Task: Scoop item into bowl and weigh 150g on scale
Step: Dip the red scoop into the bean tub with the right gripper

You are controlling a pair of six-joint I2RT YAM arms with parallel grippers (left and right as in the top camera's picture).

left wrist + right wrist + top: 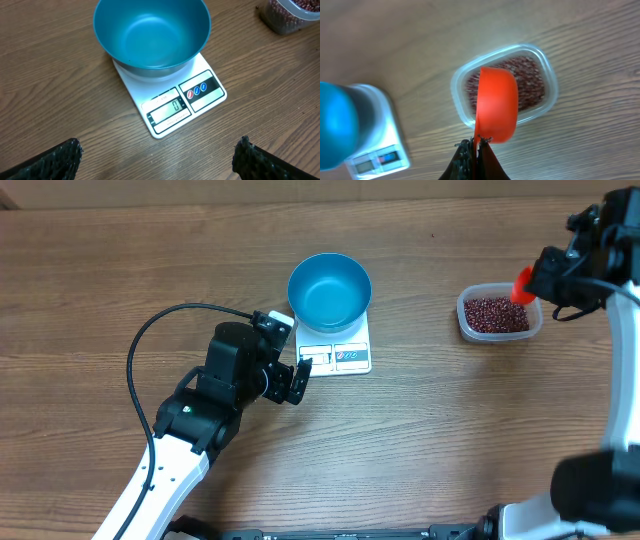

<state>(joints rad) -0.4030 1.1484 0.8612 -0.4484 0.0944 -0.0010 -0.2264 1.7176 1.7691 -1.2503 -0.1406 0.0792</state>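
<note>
Soft, even light falls from overhead, and the wooden table (450, 440) shows no hard glare. The bowl (150, 35) carries a mild sheen inside and casts a faint shadow onto the scale (172, 107), whose display looks sharp. In the right wrist view the scoop (495, 105) is slightly blurred, and the bowl and scale smear out of focus at the left edge.

Bare tabletop (420, 300) between bowl (330, 290) and tub (498, 315): clear lane. At scale (335, 358) front-left corner, left gripper (288, 350) crowds. Above tub, orange scoop (521, 283) hangs.
</note>
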